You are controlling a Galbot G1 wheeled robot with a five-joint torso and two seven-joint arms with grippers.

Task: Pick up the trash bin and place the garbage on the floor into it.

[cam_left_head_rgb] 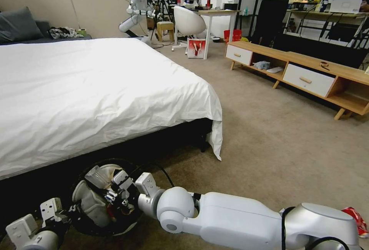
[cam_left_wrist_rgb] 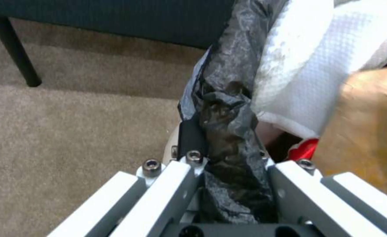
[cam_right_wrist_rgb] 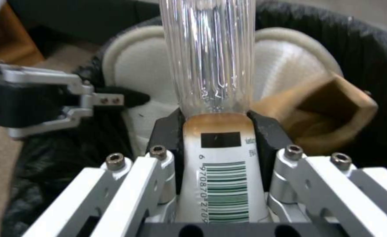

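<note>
The right gripper (cam_right_wrist_rgb: 219,131) has its fingers closed narrowly around a clear ribbed plastic bottle (cam_right_wrist_rgb: 211,65) just above its barcode label, holding it over the open trash bin (cam_left_head_rgb: 82,204). The left gripper (cam_left_wrist_rgb: 228,161) has its fingers pinched tight on the bin's black bag-covered rim (cam_left_wrist_rgb: 228,131), at about 9 o'clock on the bin in the head view. Inside the bin lie crumpled white tissues (cam_left_wrist_rgb: 316,72) and a brown paper bag (cam_right_wrist_rgb: 329,105). The bin sits at the bed's (cam_left_head_rgb: 96,88) foot edge, above the carpeted floor (cam_left_head_rgb: 288,146). At 4 o'clock, a crushed red can (cam_left_head_rgb: 357,219) lies on the carpet beside the right arm.
</note>
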